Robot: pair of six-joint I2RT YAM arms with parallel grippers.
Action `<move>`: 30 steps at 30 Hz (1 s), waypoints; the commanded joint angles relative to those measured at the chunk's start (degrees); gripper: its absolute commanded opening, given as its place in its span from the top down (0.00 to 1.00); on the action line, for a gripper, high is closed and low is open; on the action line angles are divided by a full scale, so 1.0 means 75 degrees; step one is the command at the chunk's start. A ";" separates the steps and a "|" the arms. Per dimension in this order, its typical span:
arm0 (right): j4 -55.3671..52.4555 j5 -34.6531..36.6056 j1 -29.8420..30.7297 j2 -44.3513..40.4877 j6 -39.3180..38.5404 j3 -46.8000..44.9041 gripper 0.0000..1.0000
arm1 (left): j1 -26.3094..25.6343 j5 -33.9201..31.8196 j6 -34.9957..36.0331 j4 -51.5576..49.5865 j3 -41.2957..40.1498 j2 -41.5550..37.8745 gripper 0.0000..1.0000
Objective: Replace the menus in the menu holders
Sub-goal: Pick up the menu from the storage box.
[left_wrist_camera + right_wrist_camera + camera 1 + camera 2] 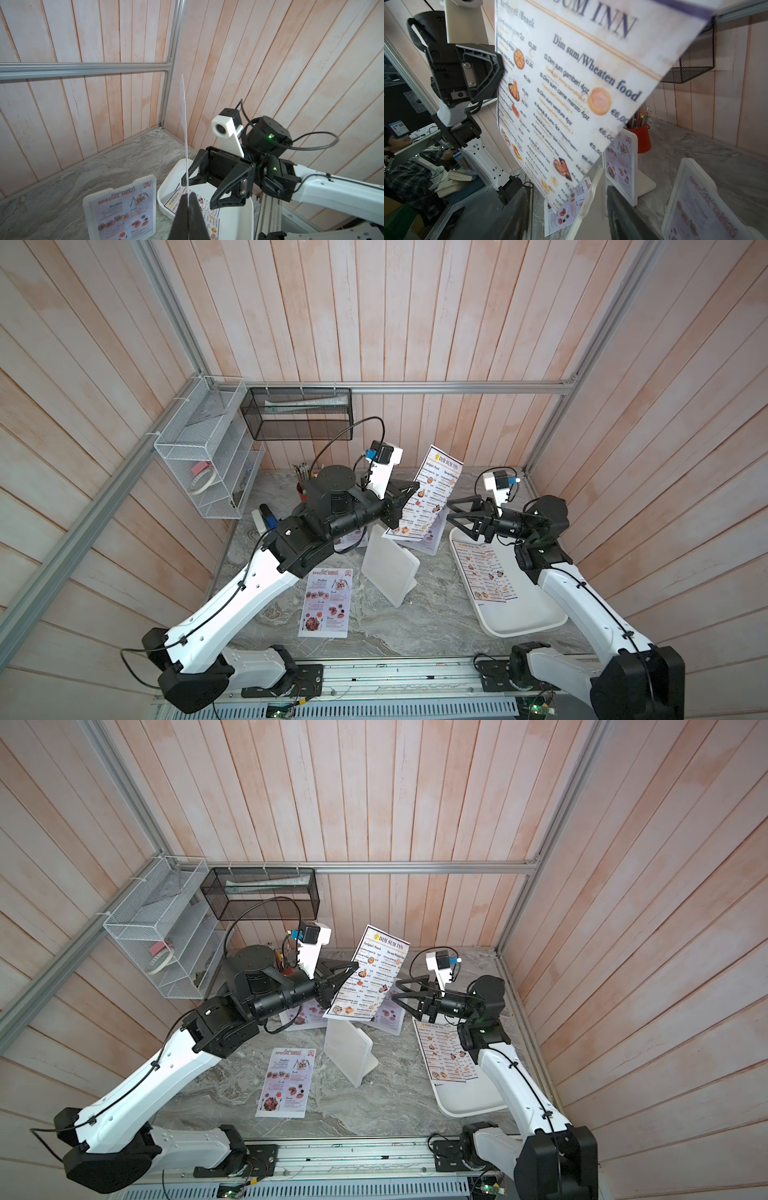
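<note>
My left gripper [409,493] is shut on the left edge of a "Dim Sum Inn" menu [428,493], holding the sheet upright in the air; in the left wrist view the sheet [185,124] is edge-on between the fingertips. My right gripper [450,511] stands open just right of the sheet, touching nothing. An empty white menu holder [388,568] stands below, front towards me. Two holders [620,164] [695,203] with "Special Menu" sheets stand behind. A loose Special Menu [326,601] lies flat on the table. More Dim Sum Inn menus [486,572] lie in the tray.
The large white tray [519,622] sits at the right under my right arm. A red pencil cup [301,489] stands at the back left. A white wire basket [199,464] and a black mesh basket [297,414] hang on the walls.
</note>
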 commanded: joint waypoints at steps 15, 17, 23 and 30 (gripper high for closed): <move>0.2272 -0.0265 0.0439 0.0469 0.1259 0.0030 0.43 | 0.0071 0.0398 -0.0045 0.0502 -0.0451 0.0080 1.00; 0.2567 -0.0225 0.0440 0.0371 0.1475 -0.0086 0.45 | 0.0105 0.0413 -0.0060 0.0542 -0.0519 0.0063 1.00; 0.1929 -0.0010 0.0422 0.0091 0.1231 -0.0215 0.50 | 0.0212 0.0457 -0.0221 0.0867 -0.0864 -0.0107 1.00; 0.2397 0.0149 0.0419 0.0114 0.1621 -0.0457 0.51 | 0.0223 0.0629 -0.0237 0.0869 -0.0882 -0.0104 1.00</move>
